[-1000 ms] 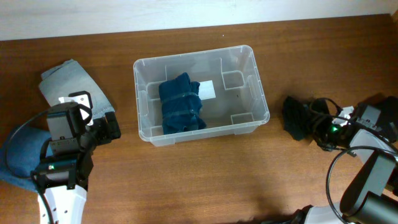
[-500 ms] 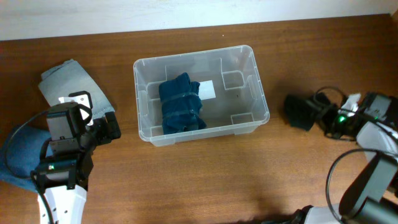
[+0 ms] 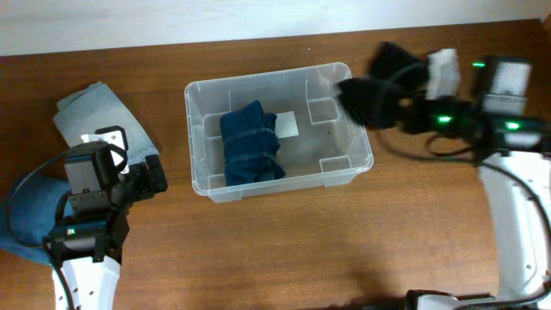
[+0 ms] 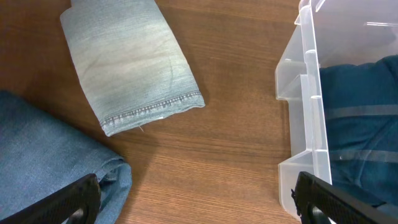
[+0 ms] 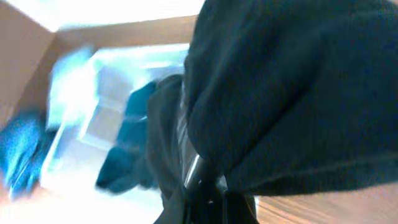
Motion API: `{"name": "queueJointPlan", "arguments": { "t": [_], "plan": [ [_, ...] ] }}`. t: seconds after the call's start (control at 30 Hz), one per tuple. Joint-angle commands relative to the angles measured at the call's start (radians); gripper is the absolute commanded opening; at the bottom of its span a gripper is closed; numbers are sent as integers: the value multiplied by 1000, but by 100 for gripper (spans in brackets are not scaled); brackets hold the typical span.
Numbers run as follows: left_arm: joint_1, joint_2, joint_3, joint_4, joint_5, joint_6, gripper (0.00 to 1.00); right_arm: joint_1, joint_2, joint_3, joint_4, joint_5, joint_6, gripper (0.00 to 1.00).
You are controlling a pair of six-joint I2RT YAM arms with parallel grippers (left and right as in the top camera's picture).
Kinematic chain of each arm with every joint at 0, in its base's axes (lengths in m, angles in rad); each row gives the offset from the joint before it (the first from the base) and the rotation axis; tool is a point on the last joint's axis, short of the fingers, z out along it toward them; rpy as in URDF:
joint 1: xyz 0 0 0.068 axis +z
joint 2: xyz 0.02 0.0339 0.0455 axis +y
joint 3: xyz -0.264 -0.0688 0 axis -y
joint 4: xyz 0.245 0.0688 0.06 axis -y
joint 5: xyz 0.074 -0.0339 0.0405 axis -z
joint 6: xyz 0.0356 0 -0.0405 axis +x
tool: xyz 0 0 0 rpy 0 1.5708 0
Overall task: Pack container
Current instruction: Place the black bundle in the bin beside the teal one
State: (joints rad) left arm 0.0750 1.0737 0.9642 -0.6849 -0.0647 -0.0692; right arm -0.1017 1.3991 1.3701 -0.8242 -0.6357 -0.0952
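Pale denim (image 3: 96,114) lay folded at the far left with a bluer cloth (image 3: 21,215) beside it, both on the table (image 3: 284,250) and not packed yet. The left gripper (image 3: 148,178) sat near them; in its wrist view the jaws were spread wide with nothing between them.

In the middle stood the container (image 3: 258,80), clear plastic, with a blue bundle (image 3: 251,142) filling its left half next to the label (image 3: 287,125). The right half looked free.

Over the right rim hung the black cloth (image 3: 372,90), blurry, pinched in the right gripper (image 3: 405,108). That wrist view was mostly cloth, so I couldn't see the fingertips, but the wad was clear off the table, so I read it as clamped.

My take: the step wanted the arm carried further left until the whole wad was inside the rim, over the free half. Then go low before letting go. The cloth looked floppy, and a high drop could have left a fold draped over the wall. I'd also have kept it off the blue bundle, since the denim needed room too.
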Motion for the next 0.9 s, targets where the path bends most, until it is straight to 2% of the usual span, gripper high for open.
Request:
{"name": "queueJointPlan", "arguments": {
  "t": [0.0, 0.13, 0.27, 0.3, 0.33, 0.4, 0.43, 0.47, 0.73, 0.87],
  "plan": [
    [5, 2, 21, 3, -11, -6, 99, 145, 44, 8, -15, 99, -98, 4],
    [5, 2, 21, 2, -11, -6, 99, 274, 138, 8, -18, 197, -122, 4],
    [5, 2, 21, 2, -11, -6, 99, 312, 241, 8, -13, 216, -137, 4],
    [5, 2, 21, 2, -11, -6, 99, 312, 266, 8, -12, 237, -137, 8],
    [4, 2, 21, 2, -11, -6, 99, 311, 282, 8, -10, 267, -137, 35],
    [4, 2, 21, 2, -11, -6, 99, 304, 296, 13, -2, 346, -131, 52],
    [4, 2, 21, 2, -11, -6, 99, 299, 296, 21, -2, 379, -124, 83],
    [5, 2, 21, 2, -11, -6, 99, 296, 291, 40, -10, 409, -106, 99],
    [4, 2, 21, 2, -11, -6, 100, 286, 261, 332, -213, 523, -97, 99],
    [4, 2, 21, 2, -11, -6, 99, 211, 226, 388, -211, 628, 102, 99]
  ]
}}
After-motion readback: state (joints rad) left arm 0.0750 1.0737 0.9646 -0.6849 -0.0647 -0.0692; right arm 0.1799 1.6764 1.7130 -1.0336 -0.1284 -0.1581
